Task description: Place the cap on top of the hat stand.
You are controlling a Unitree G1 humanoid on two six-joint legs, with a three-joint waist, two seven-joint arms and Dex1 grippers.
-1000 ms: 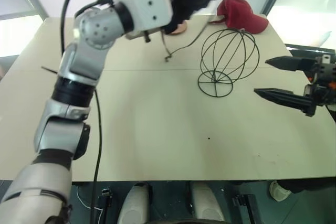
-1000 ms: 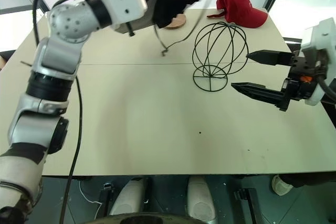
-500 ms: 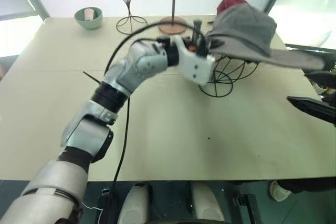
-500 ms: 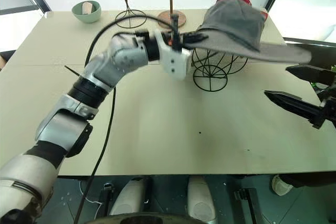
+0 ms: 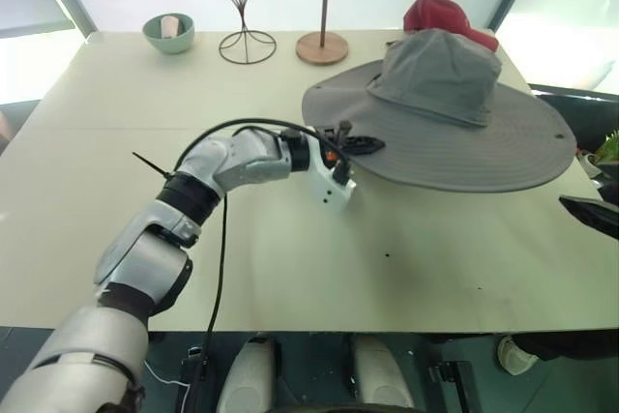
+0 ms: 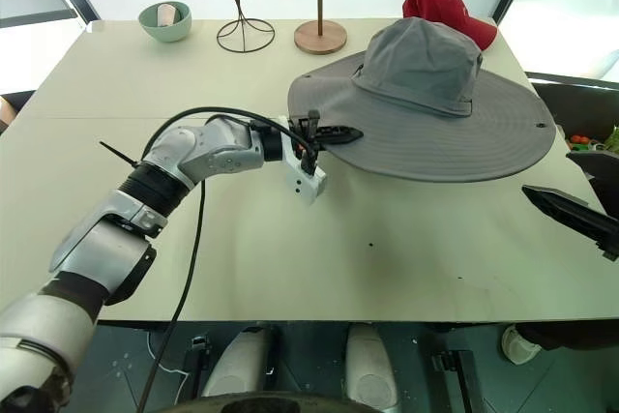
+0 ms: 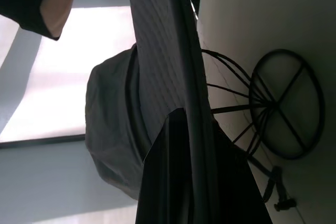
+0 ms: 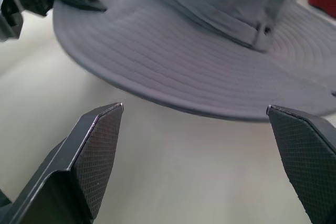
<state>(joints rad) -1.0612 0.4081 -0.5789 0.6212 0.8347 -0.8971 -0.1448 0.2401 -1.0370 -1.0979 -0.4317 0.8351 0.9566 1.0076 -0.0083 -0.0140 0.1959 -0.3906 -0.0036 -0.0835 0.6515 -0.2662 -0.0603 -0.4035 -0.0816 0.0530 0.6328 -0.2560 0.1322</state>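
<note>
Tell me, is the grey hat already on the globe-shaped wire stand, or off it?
On. The cap covers the hat stand, whose wires show under the brim; the left gripper grips the brim's edge.

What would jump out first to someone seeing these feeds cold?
The big grey cap dominates: it sits over the hat stand at the table's right, its wide brim spread level and hiding the wire cage from above. The left hand is shut on the brim's near-left edge, while the right hand hangs open beside the brim's right side. A red baseball cap lies behind.
</note>
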